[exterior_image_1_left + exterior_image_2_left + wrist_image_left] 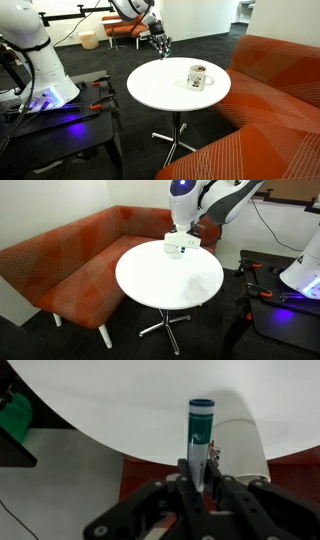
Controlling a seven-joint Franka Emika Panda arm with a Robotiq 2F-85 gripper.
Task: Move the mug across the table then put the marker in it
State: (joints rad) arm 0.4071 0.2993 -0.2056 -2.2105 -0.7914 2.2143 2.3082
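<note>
Clamping the marker (200,430) between its two fingers, the gripper (200,478) stands nearly closed, its jaws pressed on the lower part of the barrel. In the wrist view the marker sticks straight out past the fingertips. Its dark teal end is farthest from the gripper, and a paler printed stretch lies nearer the grip. Just beside it in that view, to the right and beyond, is the mug (240,450), white, with a little of its dark design showing next to the marker; whether the two touch cannot be told. In an exterior view the gripper (160,43) hangs over the far rim of the table (150,92), clear of the top (the marker is too small to make out there). The mug (198,76) stands upright on the table, apart from the gripper, toward the side nearest the orange sofa (285,90). Under the round white top, a slim post runs down to a star-shaped metal base (175,142).
</note>
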